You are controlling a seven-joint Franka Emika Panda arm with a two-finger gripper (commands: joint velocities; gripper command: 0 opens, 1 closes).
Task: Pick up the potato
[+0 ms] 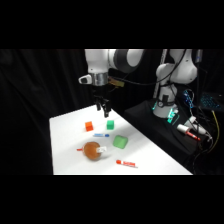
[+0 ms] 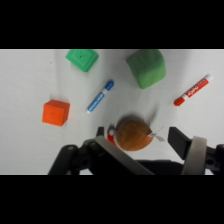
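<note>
**A:** Where do we stand? The potato (image 1: 92,150) lies at the near side of the table (image 1: 150,160), between the orange cube (image 1: 89,126) and the red marker (image 1: 126,163), and our gripper (image 1: 103,106) hangs high above the far part of the table, well apart from it.

**B:** Agreed. In the wrist view the potato (image 2: 133,132) sits low, just ahead of our fingers (image 2: 192,150), which stand spread wide with nothing between them. So we are open and empty.

**A:** Then the risks. We think the round shape is the main one: if we close off-centre, the potato may roll or squirt out sideways.

**B:** There is also something red tucked against its side in the wrist view, and a thin pale bit poking out the other side. We cannot make out what either is; a finger landing on them could tip the grasp.

**A:** Neighbours matter too. The blue marker (image 2: 100,96) lies near the potato, and the larger green block (image 2: 145,68) is not far beyond. A descent that drifts could nudge either one into the potato.

**B:** And the smaller green block (image 2: 82,59) and cube (image 2: 55,112) are well clear, so we judge them harmless.
</note>
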